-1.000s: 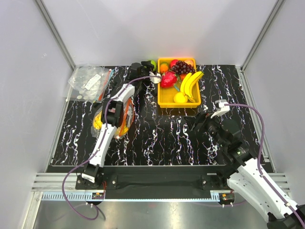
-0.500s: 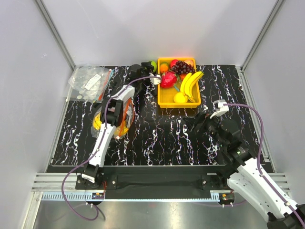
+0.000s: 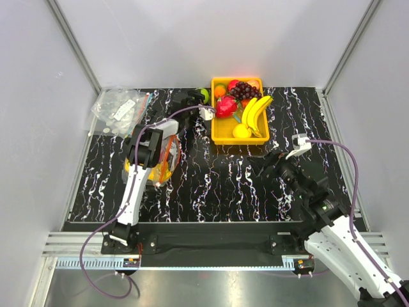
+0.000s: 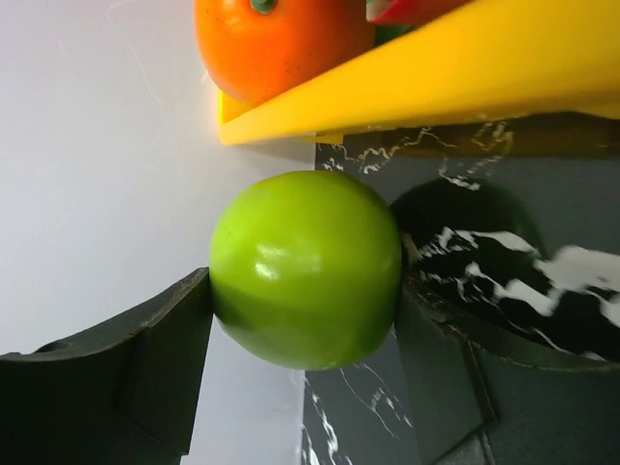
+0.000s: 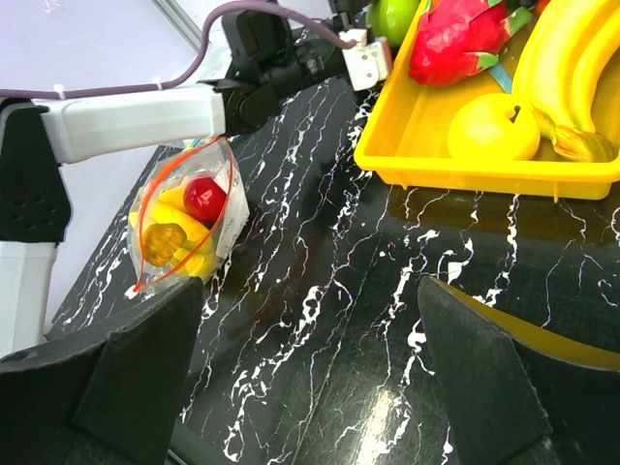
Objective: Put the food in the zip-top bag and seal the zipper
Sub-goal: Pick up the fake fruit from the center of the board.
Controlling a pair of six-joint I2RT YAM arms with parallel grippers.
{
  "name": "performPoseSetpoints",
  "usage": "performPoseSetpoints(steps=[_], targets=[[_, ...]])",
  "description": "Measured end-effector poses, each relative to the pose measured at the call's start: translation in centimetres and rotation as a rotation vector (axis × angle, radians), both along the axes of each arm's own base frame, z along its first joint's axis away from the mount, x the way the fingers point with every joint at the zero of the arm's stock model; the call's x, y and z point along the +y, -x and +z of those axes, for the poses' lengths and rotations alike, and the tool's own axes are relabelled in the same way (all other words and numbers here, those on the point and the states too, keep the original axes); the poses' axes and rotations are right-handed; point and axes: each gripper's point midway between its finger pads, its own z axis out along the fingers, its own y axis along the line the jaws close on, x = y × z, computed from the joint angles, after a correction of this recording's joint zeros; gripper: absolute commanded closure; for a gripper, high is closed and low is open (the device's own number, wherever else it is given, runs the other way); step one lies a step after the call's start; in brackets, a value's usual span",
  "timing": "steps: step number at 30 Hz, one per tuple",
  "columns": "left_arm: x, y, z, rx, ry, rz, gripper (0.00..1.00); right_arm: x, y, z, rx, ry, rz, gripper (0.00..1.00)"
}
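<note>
My left gripper is shut on a green apple, held just left of the yellow tray at the back of the table; the apple also shows in the top view and the right wrist view. The zip-top bag lies at the left under the left arm, its mouth open with the red-orange zipper curved round it. Inside are yellow fruit, a red fruit and a brown piece. My right gripper is open and empty above bare table near the tray's front.
The tray holds bananas, grapes, a red dragon fruit, a yellow apple and an orange. A pile of clear packets with white labels lies at the back left. White walls enclose the table.
My left gripper has shifted slightly toward the front of the table with the green apple. The left arm's elbow has swung left. The right arm has moved a little.
</note>
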Motion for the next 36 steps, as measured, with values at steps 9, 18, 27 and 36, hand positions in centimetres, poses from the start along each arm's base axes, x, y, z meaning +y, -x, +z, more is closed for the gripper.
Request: performPoseSetpoints(steps=[9, 18, 27, 36], targets=[[0.5, 4.2, 0.1, 0.078, 0.075, 0.029, 0.84, 0.1, -0.1, 0.8, 0.012, -0.001, -0.001, 0.00], [-1.2, 11.3, 0.2, 0.186, 0.150, 0.058, 0.84, 0.3, -0.5, 2.1, 0.020, -0.002, -0.002, 0.00], [-0.5, 18.5, 2.4, 0.263, 0.206, 0.137, 0.85, 0.4, -0.6, 2.4, 0.044, -0.001, -0.002, 0.00], [0.1, 22.8, 9.2, 0.275, 0.307, 0.212, 0.88, 1.2, -1.2, 2.9, 0.076, 0.009, 0.017, 0.00]])
